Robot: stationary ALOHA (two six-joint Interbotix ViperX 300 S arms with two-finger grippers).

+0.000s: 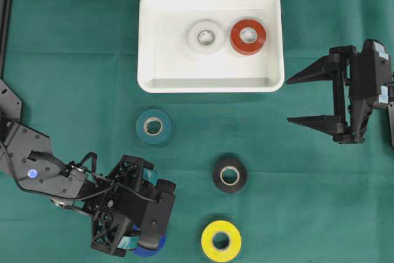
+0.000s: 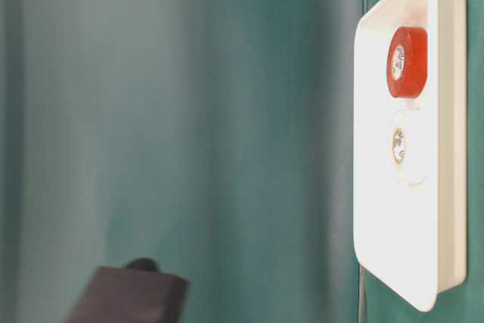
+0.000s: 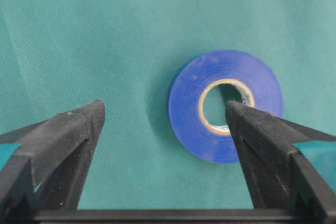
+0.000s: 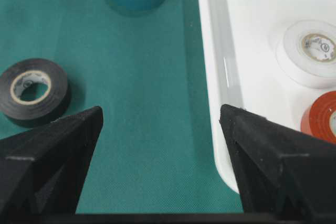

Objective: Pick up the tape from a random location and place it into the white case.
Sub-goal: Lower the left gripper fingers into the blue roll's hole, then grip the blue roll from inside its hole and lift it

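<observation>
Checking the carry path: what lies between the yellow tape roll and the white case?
In the overhead view, the black tape roll lies on the green cloth between the yellow tape roll and the white case; otherwise only cloth.

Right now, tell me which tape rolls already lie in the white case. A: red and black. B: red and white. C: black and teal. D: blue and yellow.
B: the red roll and the white roll lie side by side inside the white case; the other rolls are on the green cloth.
</observation>
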